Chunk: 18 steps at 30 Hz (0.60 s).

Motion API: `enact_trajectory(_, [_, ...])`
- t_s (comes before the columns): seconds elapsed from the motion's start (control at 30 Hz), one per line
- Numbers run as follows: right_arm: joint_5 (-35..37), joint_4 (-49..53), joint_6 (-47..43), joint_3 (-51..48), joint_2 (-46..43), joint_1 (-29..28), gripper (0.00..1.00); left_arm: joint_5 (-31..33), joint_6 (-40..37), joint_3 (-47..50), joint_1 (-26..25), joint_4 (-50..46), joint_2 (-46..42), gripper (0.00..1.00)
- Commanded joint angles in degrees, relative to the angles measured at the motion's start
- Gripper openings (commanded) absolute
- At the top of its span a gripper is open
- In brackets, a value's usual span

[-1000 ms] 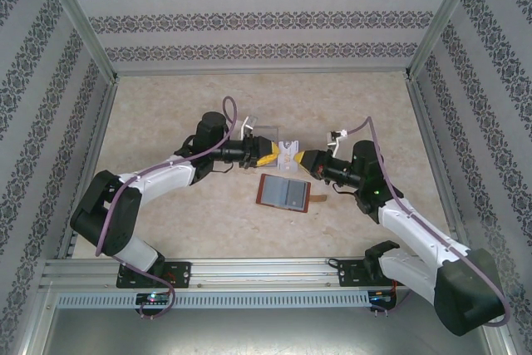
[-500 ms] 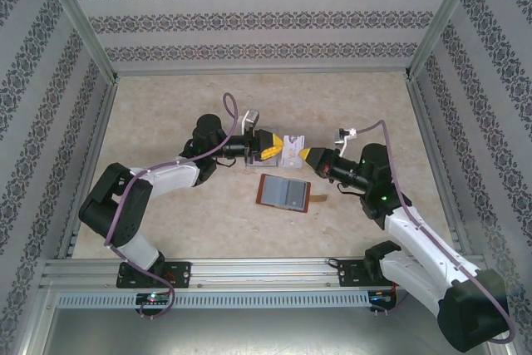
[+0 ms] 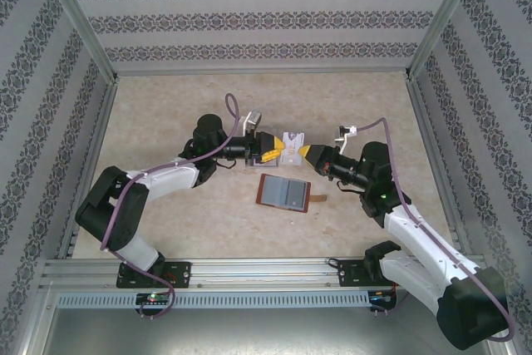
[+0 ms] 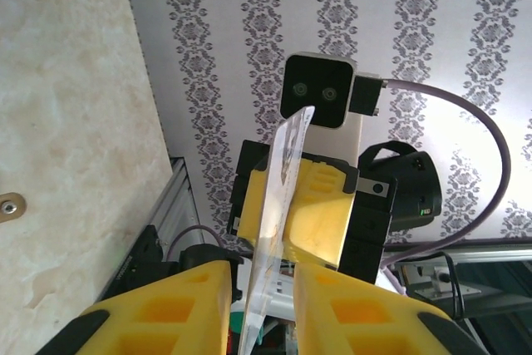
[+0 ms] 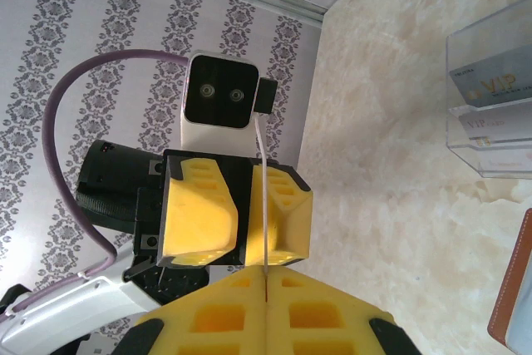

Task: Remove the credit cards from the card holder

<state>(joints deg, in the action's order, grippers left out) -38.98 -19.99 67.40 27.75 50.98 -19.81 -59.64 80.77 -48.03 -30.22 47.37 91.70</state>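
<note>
A pale credit card (image 3: 292,145) hangs in the air between my two grippers, above the table and beyond the card holder (image 3: 287,193). My right gripper (image 3: 306,154) is shut on the card's edge, and its wrist view shows the card (image 5: 263,205) edge-on, pinched at the right gripper (image 5: 264,273). My left gripper (image 3: 273,146) faces it. In the left wrist view the card (image 4: 283,180) passes between the spread fingers of the left gripper (image 4: 264,270), which is open. The reddish-brown card holder lies open and flat, grey-blue pockets up, strap tab (image 3: 317,199) at its right.
A clear plastic tray (image 5: 490,97) stands on the table beyond the wallet and holds grey cards, one (image 5: 490,82) marked VIP. The wallet's brown edge (image 5: 511,305) shows at the lower right of the right wrist view. Patterned walls and metal rails enclose the table.
My right gripper has carried the card a little higher, and my open left gripper has risen alongside. In the last half second they barely moved.
</note>
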Motion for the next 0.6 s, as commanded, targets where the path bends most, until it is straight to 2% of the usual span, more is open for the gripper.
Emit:
enact_trajectory(0.0, [-1.7,-2.7,-0.1,2.2,0.3,-1.1,0.05,-1.2,4.3,-1.6,-0.7,10.0,1.6,0.23])
enact_trajectory(0.13, [-2.1,-2.9,-0.2,2.5,1.1,-1.8,0.05,-1.4,6.1,-1.8,-1.0,13.1,2.3,0.18])
enact_trajectory(0.23, [-1.7,-2.3,-0.5,2.6,1.0,-1.9,0.07,-1.5,5.8,-2.0,-1.0,12.7,2.2,0.09])
enact_trajectory(0.3, [-0.4,0.0,-1.3,2.6,0.2,-1.7,0.12,-1.5,4.4,-2.0,-1.0,10.8,2.0,0.04])
enact_trajectory(0.37, [1.5,4.1,-3.2,2.8,-0.9,-1.4,0.23,-1.5,1.7,-2.2,-0.9,7.1,1.6,0.01])
enact_trajectory(0.4, [2.7,6.1,-4.4,2.8,-1.6,-1.1,0.32,-1.6,-0.8,-2.5,-0.7,3.5,1.2,0.0])
enact_trajectory(0.47, [4.7,10.2,-6.3,2.9,-2.7,-0.2,0.41,-1.4,-7.9,-3.9,-0.5,-6.6,0.2,0.0])
enact_trajectory(0.53, [5.9,13.2,-7.8,3.0,-3.2,1.2,0.46,-0.3,-19.2,-7.1,-0.3,-22.3,-1.2,0.0])
enact_trajectory(0.57, [6.2,14.9,-8.6,3.2,-3.3,2.1,0.47,1.8,-28.1,-10.5,-0.3,-34.6,-1.6,0.0])
